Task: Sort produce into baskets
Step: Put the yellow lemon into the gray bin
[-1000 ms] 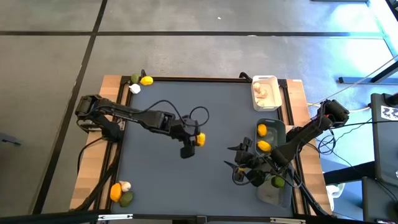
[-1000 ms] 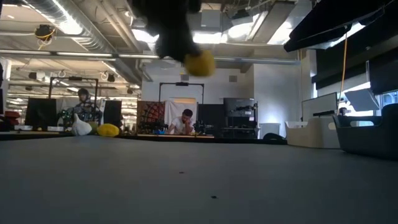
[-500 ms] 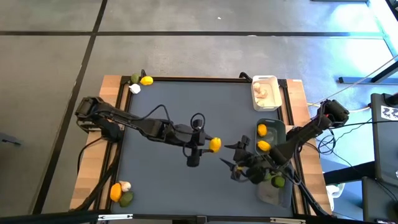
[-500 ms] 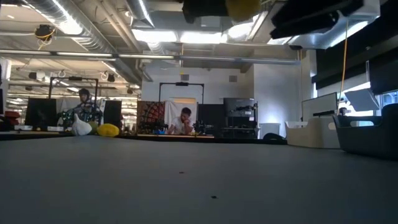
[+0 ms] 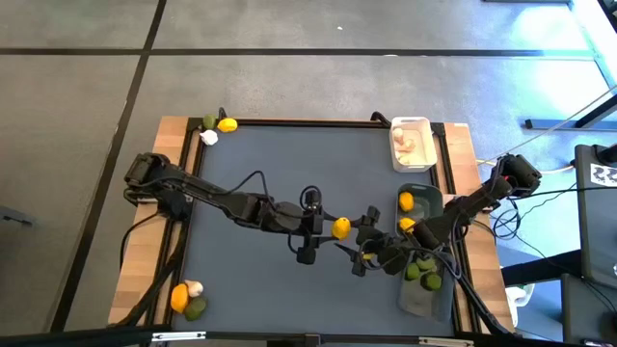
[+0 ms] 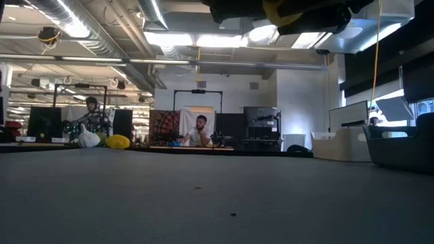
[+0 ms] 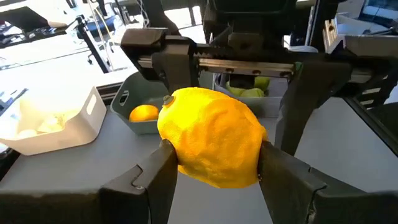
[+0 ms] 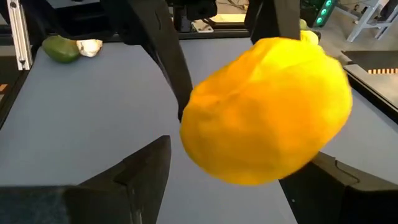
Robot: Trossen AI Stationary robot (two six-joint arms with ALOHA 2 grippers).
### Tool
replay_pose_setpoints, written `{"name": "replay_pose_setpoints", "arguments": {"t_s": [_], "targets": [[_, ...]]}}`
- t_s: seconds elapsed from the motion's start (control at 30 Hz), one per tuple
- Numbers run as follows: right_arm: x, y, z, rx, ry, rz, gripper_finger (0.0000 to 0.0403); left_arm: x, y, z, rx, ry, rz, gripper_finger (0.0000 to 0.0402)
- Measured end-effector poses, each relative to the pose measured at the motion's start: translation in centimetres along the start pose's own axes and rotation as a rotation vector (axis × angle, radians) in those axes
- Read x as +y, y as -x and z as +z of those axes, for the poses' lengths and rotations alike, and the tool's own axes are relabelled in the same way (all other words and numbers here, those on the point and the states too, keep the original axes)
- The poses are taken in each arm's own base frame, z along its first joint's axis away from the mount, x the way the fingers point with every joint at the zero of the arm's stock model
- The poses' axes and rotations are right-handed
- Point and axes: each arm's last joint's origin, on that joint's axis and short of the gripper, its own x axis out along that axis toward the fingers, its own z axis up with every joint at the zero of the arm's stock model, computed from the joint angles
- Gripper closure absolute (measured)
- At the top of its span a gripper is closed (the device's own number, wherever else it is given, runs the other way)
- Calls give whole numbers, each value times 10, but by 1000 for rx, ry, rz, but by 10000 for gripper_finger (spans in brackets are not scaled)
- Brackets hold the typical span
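From above, the left gripper point(image 5: 336, 228) reaches out over the middle of the dark grey tabletop point(image 5: 251, 173), its jaws clamped on a bright yellow lemon-like fruit point(image 5: 340, 227). The right gripper point(image 5: 361, 241) faces it from just beside, jaws spread apart around that fruit's far side. Along the tabletop's right edge sit three baskets: a white plastic tray point(image 5: 412, 143) with pale garlic-like bulbs near the far corner, a dark grey-green tray point(image 5: 432, 198) with two yellow-orange fruits in the middle, and a translucent grey tray point(image 5: 416, 299) with dull green lime-like fruits near the near corner. More produce lies at the far left corner point(image 5: 216, 126) and the near left corner point(image 5: 188, 299).

From tabletop height, the yellow fruit point(image 6: 285, 9) hangs high at the upper edge, wedged among dark gripper parts, well clear of the surface. A white bulb point(image 6: 88, 136) and a yellow fruit point(image 6: 118, 141) rest at the far left; a person sits at a desk point(image 6: 198, 131) in the room behind.

Past the left wrist, the dark fingers point(image 7: 155, 174) press the lemon point(image 7: 212, 145) on both sides, with the right gripper's open fingers point(image 7: 174, 68) straddling it just behind.

Past the right wrist, the lemon point(image 8: 270, 112) fills the gap between the spread fingers point(image 8: 146, 168); whether they touch it I cannot tell.
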Motion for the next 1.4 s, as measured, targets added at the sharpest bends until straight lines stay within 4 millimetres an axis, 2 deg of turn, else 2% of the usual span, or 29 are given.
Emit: {"name": "replay_pose_setpoints", "arguments": {"t_s": [0.2, 0.43, 0.53, 0.67, 0.97, 1.1, 1.27, 1.4], "targets": [[-2, -3, 3, -13, 5, -5, 145, -1, 0, 0, 2, -1, 0, 208], [-2, -3, 3, -18, 30, 0, 240, -1, 1, 0, 6, -6, 1, 207], [-2, -3, 3, -15, 34, 1, 262, -1, 1, 0, 7, 2, 2, 207], [-2, -3, 3, -13, 39, 3, 258, 0, 1, 0, 9, 7, 1, 201], [-2, -2, 1, 4, 87, 9, 259, 0, 2, 0, 12, 13, -3, 140], [-5, 1, 3, 12, 90, 7, 254, 1, 11, 2, 37, 30, -3, 132], [-11, 13, 6, 20, 102, 1, 255, 2, 18, -13, 215, 111, 18, 136], [-19, 23, 9, 38, 102, -1, 253, 2, 19, -19, 283, 165, 31, 136]]}}
